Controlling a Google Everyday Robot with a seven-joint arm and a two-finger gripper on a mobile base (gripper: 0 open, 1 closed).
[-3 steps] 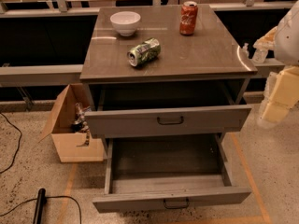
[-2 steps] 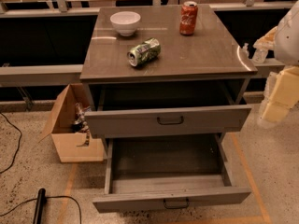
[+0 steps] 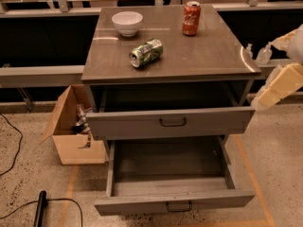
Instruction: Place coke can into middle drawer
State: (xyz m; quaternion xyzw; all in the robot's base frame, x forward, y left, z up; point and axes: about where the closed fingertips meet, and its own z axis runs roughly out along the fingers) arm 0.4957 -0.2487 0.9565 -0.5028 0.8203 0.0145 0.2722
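Camera view: you have one view, looking down on a grey cabinet (image 3: 208, 56) from its near side.
Coke can: your coke can (image 3: 191, 18) stands upright at the far right of the cabinet top, well apart from the gripper.
Gripper: you see the gripper (image 3: 256, 53) just off the right edge of the cabinet top, its two fingers spread apart and holding nothing.
Arm: cream arm segments (image 3: 281, 82) run off the right edge of the view behind it.
Middle drawer: your middle drawer (image 3: 175, 201) is the lower one, pulled far out toward you, with its dark handle on the near face.
Upper drawer: the upper drawer (image 3: 142, 123) is pulled out part way above it.
Green can: a green can (image 3: 146, 52) lies on its side near the middle of the top.
Bowl: a white bowl (image 3: 127, 22) sits upright at the far left of the top.
Floor: you have an open cardboard box (image 3: 71, 145) left of the cabinet, touching or just beside it, and a dark cable (image 3: 14, 141) further left.
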